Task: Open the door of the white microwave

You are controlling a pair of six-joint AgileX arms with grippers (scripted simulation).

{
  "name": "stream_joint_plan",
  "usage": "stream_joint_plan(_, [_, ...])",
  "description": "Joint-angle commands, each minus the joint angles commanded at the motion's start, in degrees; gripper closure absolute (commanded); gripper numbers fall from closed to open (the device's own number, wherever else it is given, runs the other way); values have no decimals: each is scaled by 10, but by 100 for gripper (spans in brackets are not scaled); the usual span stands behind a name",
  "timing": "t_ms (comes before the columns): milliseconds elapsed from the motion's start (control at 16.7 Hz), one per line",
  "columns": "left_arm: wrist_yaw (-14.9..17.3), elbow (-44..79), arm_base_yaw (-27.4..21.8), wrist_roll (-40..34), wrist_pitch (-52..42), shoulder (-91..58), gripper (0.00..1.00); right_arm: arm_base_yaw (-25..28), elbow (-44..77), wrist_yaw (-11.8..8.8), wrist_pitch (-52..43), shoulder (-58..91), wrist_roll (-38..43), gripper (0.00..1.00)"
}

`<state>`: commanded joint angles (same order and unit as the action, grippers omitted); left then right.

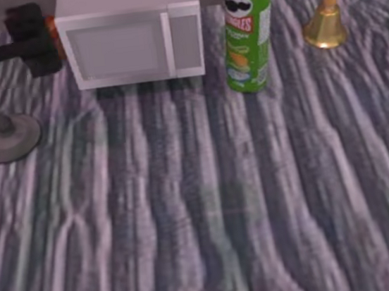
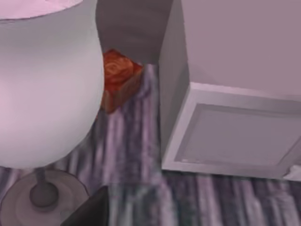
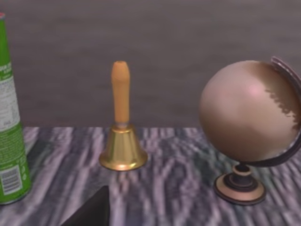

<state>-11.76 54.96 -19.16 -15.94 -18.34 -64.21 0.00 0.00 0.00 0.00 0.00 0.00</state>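
Note:
The white microwave (image 1: pixel 131 36) stands at the back of the table, left of centre. Its door (image 1: pixel 117 48) with the greyish window lies flush with the front, shut. My left gripper (image 1: pixel 43 38) hovers just beyond the microwave's left side, level with the door's left edge, apart from it, with its two dark fingers spread and nothing between them. The left wrist view shows the door (image 2: pixel 240 136) at an angle and one dark fingertip (image 2: pixel 91 212). My right arm is out of the top view; its wrist view shows only one dark fingertip (image 3: pixel 91 212).
A white-shaded lamp (image 2: pixel 42 80) with a round base (image 1: pixel 9 136) stands at the left, close to my left arm. A red-orange block (image 2: pixel 120 77) lies behind it. A green Pringles can (image 1: pixel 248 29), a brass bell (image 1: pixel 325 23) and a globe (image 3: pixel 249 113) stand to the right.

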Motion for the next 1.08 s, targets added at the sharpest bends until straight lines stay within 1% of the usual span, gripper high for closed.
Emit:
stream_joint_plan(300, [-47, 236, -79, -71, -71, -295, 0, 0, 0, 0, 0, 0, 0, 0])
stream_joint_plan(540, [-76, 364, -127, -110, -122, -459, 0, 0, 0, 0, 0, 0, 0, 0])
stream_joint_plan(780, [-92, 427, -151, -128, -153, -536, 0, 0, 0, 0, 0, 0, 0, 0])
stream_joint_plan(1080, [-92, 429, -150, -128, -154, -539, 0, 0, 0, 0, 0, 0, 0, 0])
